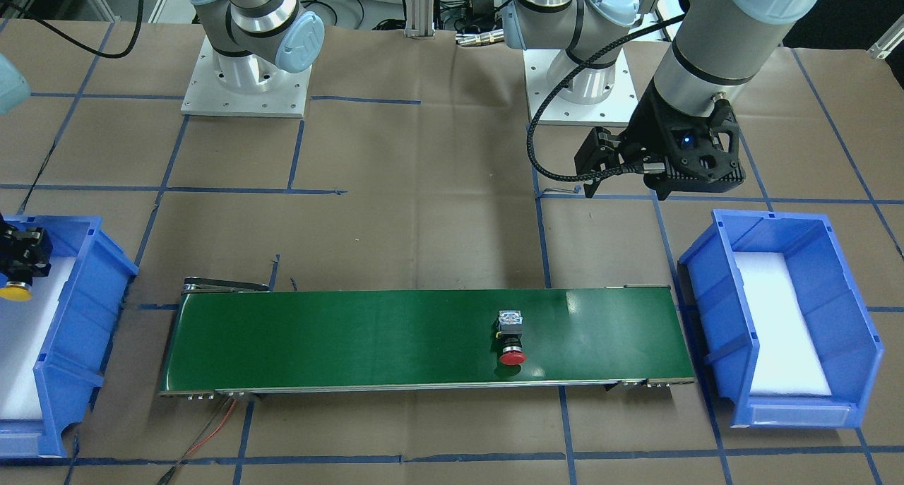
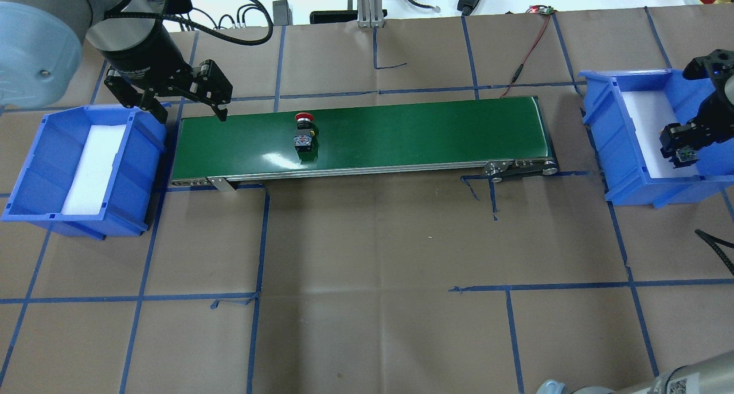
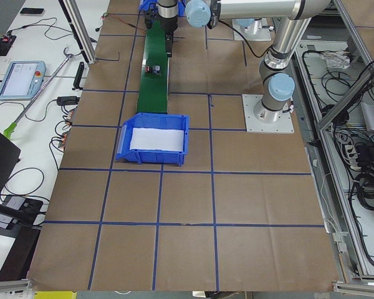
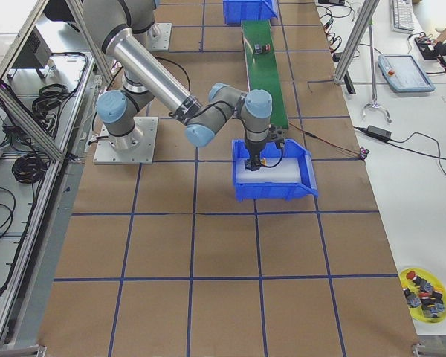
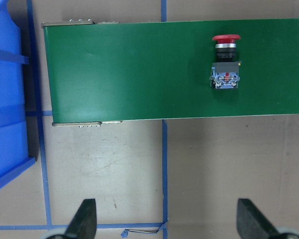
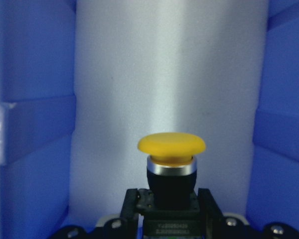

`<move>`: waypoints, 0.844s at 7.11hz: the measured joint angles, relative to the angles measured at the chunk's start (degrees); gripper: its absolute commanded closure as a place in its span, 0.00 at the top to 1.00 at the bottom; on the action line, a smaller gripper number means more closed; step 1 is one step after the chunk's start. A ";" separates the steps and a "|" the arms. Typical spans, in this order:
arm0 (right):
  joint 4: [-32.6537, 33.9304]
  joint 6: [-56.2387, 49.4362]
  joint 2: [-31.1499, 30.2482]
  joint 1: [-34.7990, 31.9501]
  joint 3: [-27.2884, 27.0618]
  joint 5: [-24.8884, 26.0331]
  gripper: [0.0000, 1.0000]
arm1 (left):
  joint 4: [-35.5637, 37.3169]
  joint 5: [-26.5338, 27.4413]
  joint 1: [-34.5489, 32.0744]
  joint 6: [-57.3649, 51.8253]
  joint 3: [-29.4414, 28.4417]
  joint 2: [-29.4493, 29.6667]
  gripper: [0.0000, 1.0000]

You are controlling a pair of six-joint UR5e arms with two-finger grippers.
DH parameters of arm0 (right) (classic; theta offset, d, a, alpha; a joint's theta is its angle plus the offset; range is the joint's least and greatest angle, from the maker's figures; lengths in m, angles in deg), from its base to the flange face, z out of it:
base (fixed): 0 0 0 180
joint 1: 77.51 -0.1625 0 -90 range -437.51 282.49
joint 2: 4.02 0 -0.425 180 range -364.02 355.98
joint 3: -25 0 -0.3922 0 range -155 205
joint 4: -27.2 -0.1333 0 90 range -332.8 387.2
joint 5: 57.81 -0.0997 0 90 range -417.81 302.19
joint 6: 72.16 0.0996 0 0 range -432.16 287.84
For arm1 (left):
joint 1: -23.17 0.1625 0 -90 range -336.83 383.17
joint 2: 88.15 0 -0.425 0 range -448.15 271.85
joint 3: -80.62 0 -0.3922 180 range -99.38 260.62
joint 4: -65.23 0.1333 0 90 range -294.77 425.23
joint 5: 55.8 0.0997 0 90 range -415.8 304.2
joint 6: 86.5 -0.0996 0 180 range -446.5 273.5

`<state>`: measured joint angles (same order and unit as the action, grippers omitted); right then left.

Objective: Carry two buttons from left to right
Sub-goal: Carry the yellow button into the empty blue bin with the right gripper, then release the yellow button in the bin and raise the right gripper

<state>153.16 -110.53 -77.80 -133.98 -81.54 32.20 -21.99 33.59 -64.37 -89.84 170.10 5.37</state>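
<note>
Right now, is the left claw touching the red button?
Apart. The left wrist view shows the red button on the belt, far from the left claw.

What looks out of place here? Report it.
Nothing spilled or damaged. Only the red button lies on its side on the green belt; the yellow button sits straight in the right gripper.

The left pincer (image 2: 192, 117) hangs pointing downward, near the green belt (image 2: 401, 130) at its end on the robot's left and on the robot's side of it. Its fingers (image 5: 84, 219) are spread wide. Past the belt's other end, the right pincer (image 2: 682, 150) points down, clamped on a yellow-capped button (image 6: 171, 144).
</note>
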 measured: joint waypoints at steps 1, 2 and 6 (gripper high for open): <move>0.85 -0.20 1.78 0.09 -0.24 -0.55 0.02 | -0.01 -0.01 0.00 0.00 0.00 0.00 1.00; 1.27 -0.24 2.91 0.11 -0.25 -0.80 0.25 | -0.01 -0.01 0.00 0.00 0.00 0.00 1.00; 5.52 0.28 4.80 0.13 0.05 -1.30 1.00 | -0.03 0.03 0.00 0.00 0.02 -0.06 1.00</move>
<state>158.69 -110.25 -73.00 -133.85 -81.49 30.90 -22.02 33.62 -64.37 -89.84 170.12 5.31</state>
